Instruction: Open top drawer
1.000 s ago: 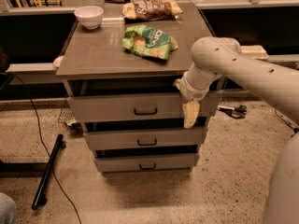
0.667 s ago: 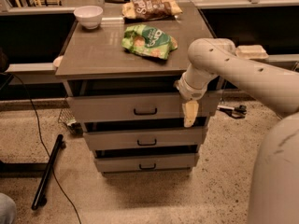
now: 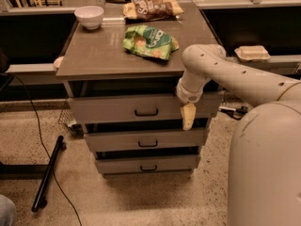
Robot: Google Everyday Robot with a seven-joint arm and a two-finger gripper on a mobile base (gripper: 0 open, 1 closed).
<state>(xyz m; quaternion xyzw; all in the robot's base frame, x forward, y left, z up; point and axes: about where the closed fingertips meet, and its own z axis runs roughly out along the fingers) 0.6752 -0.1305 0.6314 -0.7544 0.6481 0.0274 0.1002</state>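
The top drawer [image 3: 117, 111] is the widest and tallest of three grey fronts stacked in a small cabinet, and it sits at the middle of the camera view. A small dark loop handle [image 3: 146, 112] is at the centre of its front. A dark gap shows between its upper edge and the cabinet top [image 3: 94, 60] just above it; how far out it stands cannot be told.

The gripper [image 3: 188, 117] hangs pointing downward in front of the right part of the top drawer, to the right of the handle and apart from it, its pale tan tip reaching the drawer's lower edge. Whether the claw is open or closed cannot be told. The cream arm [image 3: 225, 74] comes in from the right of the top drawer and bends down at its upper right corner. The robot's rounded body [image 3: 265, 164] fills the space right of and below the drawer.

Directly below the top drawer are the middle drawer [image 3: 122, 140] and then the bottom drawer [image 3: 127, 164], both narrower and with like handles.

Above the top drawer, on the cabinet top, lies a green snack bag [image 3: 149, 41] near the middle. A brown snack bag [image 3: 153, 8] lies farther back, and a white bowl [image 3: 89, 17] stands at the back left.

Left of and below the top drawer, a black cable [image 3: 37, 140] and a black bar [image 3: 47, 173] lie on the speckled floor.
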